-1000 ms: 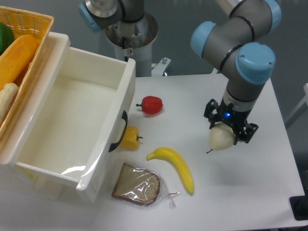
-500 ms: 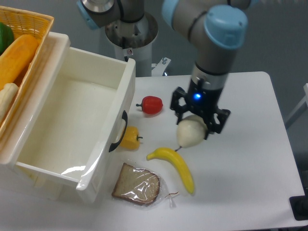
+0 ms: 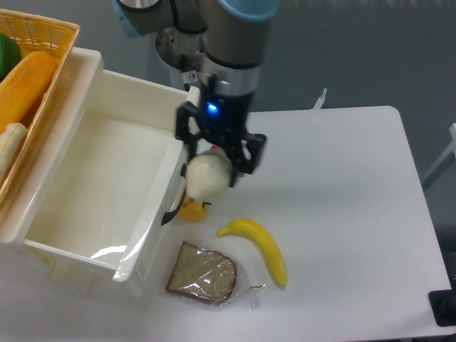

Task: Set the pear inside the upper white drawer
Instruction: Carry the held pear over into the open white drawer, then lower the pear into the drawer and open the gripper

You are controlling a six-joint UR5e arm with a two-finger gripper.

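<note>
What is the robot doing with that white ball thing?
That is a pear. The robot's gripper is shut on it and holds it in the air, right by the front edge of the open white drawer. The drawer looks empty. A banana, a wrapped slice of bread and a small yellow pepper lie on the table.

Pear (image 3: pixel 207 175) w/ gripper (image 3: pixel 218 158) hides most of red pepper (image 3: pixel 192 210); wicker basket (image 3: pixel 35 43) cut off at left edge.

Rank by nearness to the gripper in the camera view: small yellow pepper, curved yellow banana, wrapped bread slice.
From the gripper:
1. Small yellow pepper, just below, by the drawer front.
2. Curved yellow banana, lower right.
3. Wrapped bread slice, lowest, near the table's front.
</note>
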